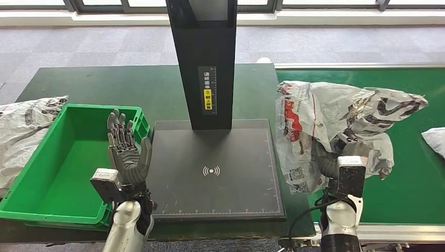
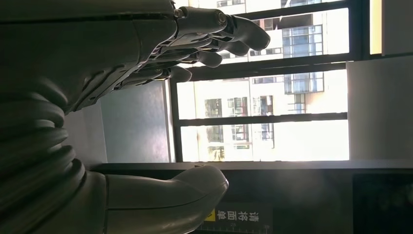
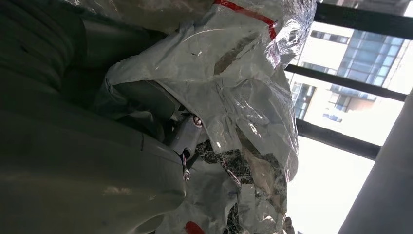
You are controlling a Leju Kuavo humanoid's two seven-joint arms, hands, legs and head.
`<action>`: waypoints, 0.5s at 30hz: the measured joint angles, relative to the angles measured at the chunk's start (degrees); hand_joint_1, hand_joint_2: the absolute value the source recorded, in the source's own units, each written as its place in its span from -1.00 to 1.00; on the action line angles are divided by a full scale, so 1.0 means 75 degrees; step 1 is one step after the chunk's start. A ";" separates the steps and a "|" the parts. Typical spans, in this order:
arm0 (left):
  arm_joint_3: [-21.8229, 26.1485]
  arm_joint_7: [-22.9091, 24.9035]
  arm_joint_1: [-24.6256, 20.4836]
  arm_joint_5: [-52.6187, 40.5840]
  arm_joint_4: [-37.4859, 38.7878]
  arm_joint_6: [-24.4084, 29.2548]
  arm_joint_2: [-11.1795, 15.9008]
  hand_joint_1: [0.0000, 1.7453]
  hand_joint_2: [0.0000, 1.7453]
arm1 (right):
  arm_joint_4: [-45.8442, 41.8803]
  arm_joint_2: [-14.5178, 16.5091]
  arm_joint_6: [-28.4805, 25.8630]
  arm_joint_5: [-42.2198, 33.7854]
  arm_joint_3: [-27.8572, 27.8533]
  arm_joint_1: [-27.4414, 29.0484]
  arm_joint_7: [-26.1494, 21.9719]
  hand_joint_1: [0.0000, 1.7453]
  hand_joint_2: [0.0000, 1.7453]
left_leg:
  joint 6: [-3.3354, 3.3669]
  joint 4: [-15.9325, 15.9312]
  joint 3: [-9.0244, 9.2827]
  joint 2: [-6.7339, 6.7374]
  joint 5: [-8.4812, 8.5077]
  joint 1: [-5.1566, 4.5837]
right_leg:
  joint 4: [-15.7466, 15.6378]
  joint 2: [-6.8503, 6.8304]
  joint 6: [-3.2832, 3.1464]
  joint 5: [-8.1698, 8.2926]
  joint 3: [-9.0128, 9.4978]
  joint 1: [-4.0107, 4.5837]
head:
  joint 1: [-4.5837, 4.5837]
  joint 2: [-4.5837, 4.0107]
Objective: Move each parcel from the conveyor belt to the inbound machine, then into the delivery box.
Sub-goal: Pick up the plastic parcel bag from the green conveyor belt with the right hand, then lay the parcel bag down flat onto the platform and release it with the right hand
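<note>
Crinkled white plastic parcel [image 1: 320, 131] with red and black print, gripped by right hand [image 1: 336, 160] and lifted above the near edge of the green conveyor belt [image 1: 414, 173], just beside the inbound machine's dark scan plate [image 1: 215, 173]. Fingers buried in the wrapping, seen close in the right wrist view [image 3: 146, 105]. Left hand [image 1: 125, 149] upright, fingers apart, holding nothing, over the rim of the green delivery box [image 1: 57, 173]. Second parcel [image 1: 434, 139] farther along the belt; pale bag [image 1: 23, 131] beside the box.
</note>
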 joint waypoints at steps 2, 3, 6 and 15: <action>0.0002 0.0000 -0.0002 0.0000 0.0015 -0.0009 0.0000 -1.00 1.00 | -0.0038 0.0017 0.0205 -0.0060 0.0290 -0.0002 0.0001 1.00 1.00 | 0.0000 0.0000 -0.0001 -0.0001 0.0000 0.0000 | 0.0000 -0.0001 0.0000 0.0000 0.0000 0.0000 | 0.0000 0.0000; 0.0004 0.0000 -0.0002 0.0000 0.0020 -0.0015 0.0000 -1.00 1.00 | -0.0042 0.0024 0.0309 -0.0073 0.0419 -0.0003 0.0002 1.00 1.00 | 0.0000 0.0000 -0.0001 -0.0001 0.0000 0.0000 | 0.0000 -0.0001 0.0000 0.0000 0.0000 0.0000 | 0.0000 0.0000; 0.0006 0.0000 -0.0003 0.0000 0.0030 -0.0028 0.0000 -1.00 1.00 | -0.0040 0.0049 0.0474 -0.0077 0.0730 -0.0006 0.0003 1.00 1.00 | 0.0000 0.0000 -0.0001 -0.0002 0.0000 0.0000 | 0.0000 -0.0002 0.0000 0.0000 -0.0001 0.0000 | 0.0000 0.0000; 0.0014 0.0000 -0.0016 0.0000 0.0066 -0.0053 0.0000 -1.00 1.00 | 0.0461 0.0336 0.1228 0.0192 0.1639 -0.0134 0.0007 1.00 1.00 | -0.0001 -0.0001 -0.0005 -0.0004 0.0001 0.0002 | 0.0003 0.0001 -0.0003 -0.0002 -0.0007 0.0003 | 0.0000 0.0000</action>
